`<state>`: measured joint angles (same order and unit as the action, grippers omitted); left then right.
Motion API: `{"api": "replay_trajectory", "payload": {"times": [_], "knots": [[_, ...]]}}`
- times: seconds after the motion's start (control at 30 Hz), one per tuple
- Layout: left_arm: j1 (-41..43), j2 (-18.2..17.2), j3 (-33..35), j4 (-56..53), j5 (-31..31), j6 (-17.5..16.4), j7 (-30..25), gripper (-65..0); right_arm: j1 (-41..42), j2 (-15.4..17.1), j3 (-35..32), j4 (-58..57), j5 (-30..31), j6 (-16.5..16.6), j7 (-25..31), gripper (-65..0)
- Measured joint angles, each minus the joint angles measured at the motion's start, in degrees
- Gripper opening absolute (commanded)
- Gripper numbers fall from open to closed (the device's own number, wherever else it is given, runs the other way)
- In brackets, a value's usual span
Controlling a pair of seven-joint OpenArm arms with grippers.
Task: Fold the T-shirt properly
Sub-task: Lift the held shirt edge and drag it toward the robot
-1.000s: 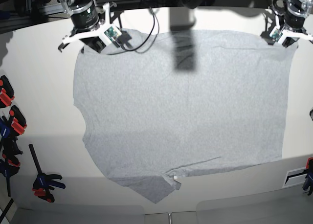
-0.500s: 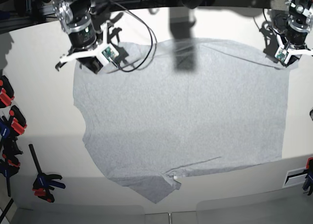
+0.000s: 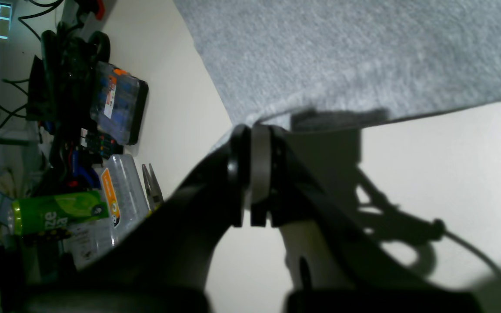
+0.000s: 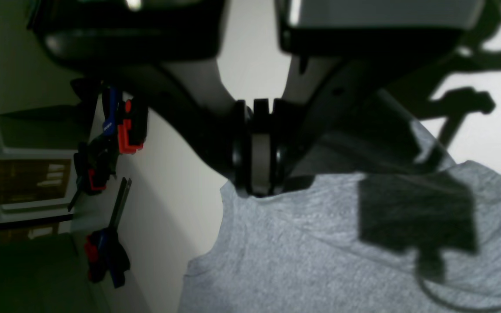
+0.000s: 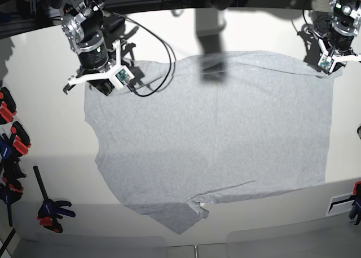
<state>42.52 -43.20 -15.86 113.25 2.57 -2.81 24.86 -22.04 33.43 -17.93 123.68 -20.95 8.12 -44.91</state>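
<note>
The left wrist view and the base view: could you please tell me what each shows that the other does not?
Only the left wrist view shows the clutter past the table edge: a green can, clear parts boxes and pliers, plus a close look at the left pincer shut on the shirt's edge. Only the base view shows the whole T-shirt spread on the table, the right pincer at its other far corner, and the clamps along the side. Both show the grey shirt, the pale table and the left pincer.
</note>
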Motion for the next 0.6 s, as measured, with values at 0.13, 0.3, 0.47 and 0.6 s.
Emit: {"api": "replay_trajectory", "payload": {"times": [0.13, 0.3, 0.47, 0.6], "knots": [[0.00, 0.00, 0.00, 0.00, 0.02, 0.00, 0.00, -65.0, -0.02, 0.02, 0.00, 0.00, 0.00, 0.00, -0.83, -65.0], [0.00, 0.00, 0.00, 0.00, 0.44, 0.00, 0.17, -65.0, -0.02, -0.09, 1.03, 0.00, 0.00, -0.22, -0.83, -65.0], [0.00, 0.00, 0.00, 0.00, 0.44, 2.47, 0.90, -65.0, 0.00, -0.07, 2.82, 0.00, 0.00, -2.16, -0.90, -65.0], [-0.02, 0.00, 0.00, 0.00, 2.82, 4.33, 1.09, -65.0, -0.02, -0.09, 2.95, 0.00, 0.02, -2.34, -1.57, -65.0]]}}
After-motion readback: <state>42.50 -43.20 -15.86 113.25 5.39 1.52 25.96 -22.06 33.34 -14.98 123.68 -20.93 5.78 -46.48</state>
